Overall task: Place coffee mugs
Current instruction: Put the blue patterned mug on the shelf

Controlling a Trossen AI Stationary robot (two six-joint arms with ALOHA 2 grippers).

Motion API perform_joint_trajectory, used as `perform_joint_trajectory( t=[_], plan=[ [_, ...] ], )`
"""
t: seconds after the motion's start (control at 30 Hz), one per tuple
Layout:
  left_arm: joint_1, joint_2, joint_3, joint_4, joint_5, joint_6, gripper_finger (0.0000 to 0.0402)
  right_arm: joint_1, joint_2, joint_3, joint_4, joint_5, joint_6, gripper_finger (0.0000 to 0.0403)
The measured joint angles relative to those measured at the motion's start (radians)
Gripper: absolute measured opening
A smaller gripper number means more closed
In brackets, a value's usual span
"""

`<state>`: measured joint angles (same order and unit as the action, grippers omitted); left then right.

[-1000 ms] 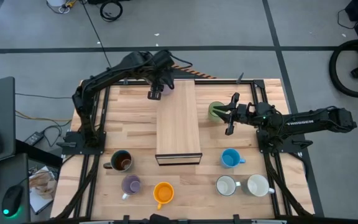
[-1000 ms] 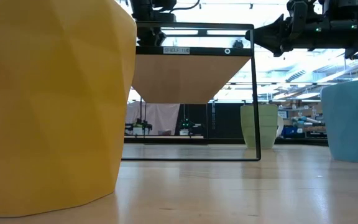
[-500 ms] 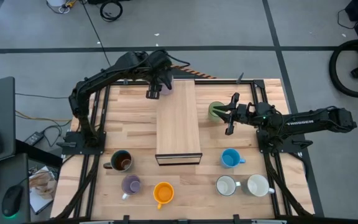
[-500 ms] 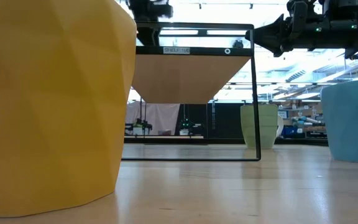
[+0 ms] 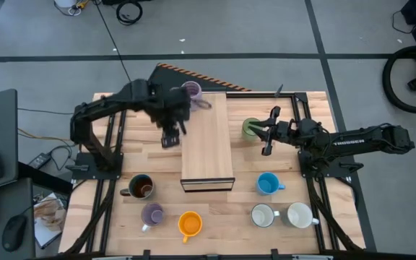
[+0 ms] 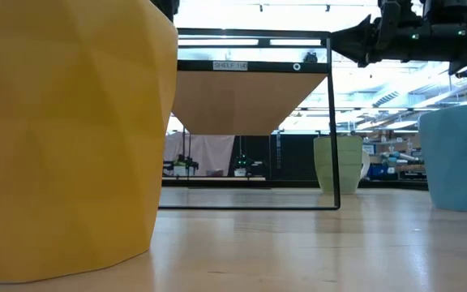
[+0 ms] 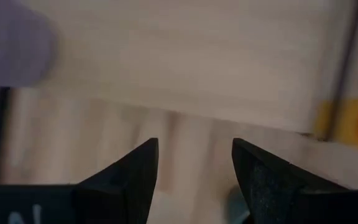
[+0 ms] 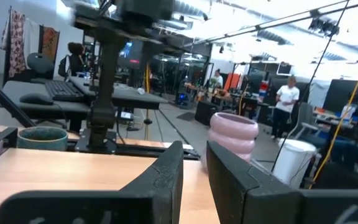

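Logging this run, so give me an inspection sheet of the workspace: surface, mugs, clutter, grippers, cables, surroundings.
Surface: wooden table with a raised wooden shelf at its centre.
Mugs: lilac mug on the shelf's far end; green mug right of the shelf; brown mug, purple mug, orange mug, blue mug and two white mugs along the near side.
Clutter: nothing seen.
Grippers: left gripper open and empty, beside the shelf; right gripper open, empty, by the green mug.
Cables: black cables on the floor.
Surroundings: desk with a mouse at left; a person stands far off in the room.
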<state>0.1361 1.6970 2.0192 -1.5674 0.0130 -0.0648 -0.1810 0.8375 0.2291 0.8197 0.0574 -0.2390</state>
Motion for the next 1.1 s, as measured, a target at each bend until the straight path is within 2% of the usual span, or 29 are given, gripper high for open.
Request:
perform_joint_trajectory(
  t=[0.13, 0.23, 0.33, 0.43, 0.6, 0.77, 0.9, 1.1],
  plan=[
    [-0.127, 0.001, -0.006, -0.003, -0.01, -0.093, 0.0212, 0.0, 0.0, 0.0, 0.032, 0.001, -0.012, 0.0077],
    [-0.218, -0.001, -0.032, -0.003, -0.115, -0.147, 0.0212, 0.0, 0.0, 0.004, 0.039, 0.001, -0.031, 0.0077],
    [-0.291, -0.028, -0.106, -0.003, -0.184, -0.22, 0.0212, 0.0, 0.0, 0.02, 0.03, -0.004, -0.034, 0.0077],
    [-0.339, -0.098, -0.215, 0.001, -0.2, -0.339, 0.0209, 0.0, 0.0, 0.03, 0.003, -0.005, -0.041, 0.0077],
    [-0.426, -0.264, -0.471, 0.108, -0.198, -0.618, 0.019, 0.0, 0.008, 0.031, 0.002, -0.006, -0.052, 0.0077],
    [-0.519, -0.363, -0.688, 0.239, -0.104, -0.923, 0.0176, 0.0, 0.012, 0.032, 0.003, -0.007, -0.046, 0.0077],
    [-0.585, -0.351, -0.761, 0.304, -0.05, -1.08, 0.0172, 0.0, 0.013, 0.032, 0.001, -0.012, -0.041, 0.0077],
    [-0.627, -0.28, -0.77, 0.277, -0.047, -1.25, 0.0172, 0.0, 0.013, 0.032, 0.001, -0.077, -0.042, 0.0077]
  ],
)
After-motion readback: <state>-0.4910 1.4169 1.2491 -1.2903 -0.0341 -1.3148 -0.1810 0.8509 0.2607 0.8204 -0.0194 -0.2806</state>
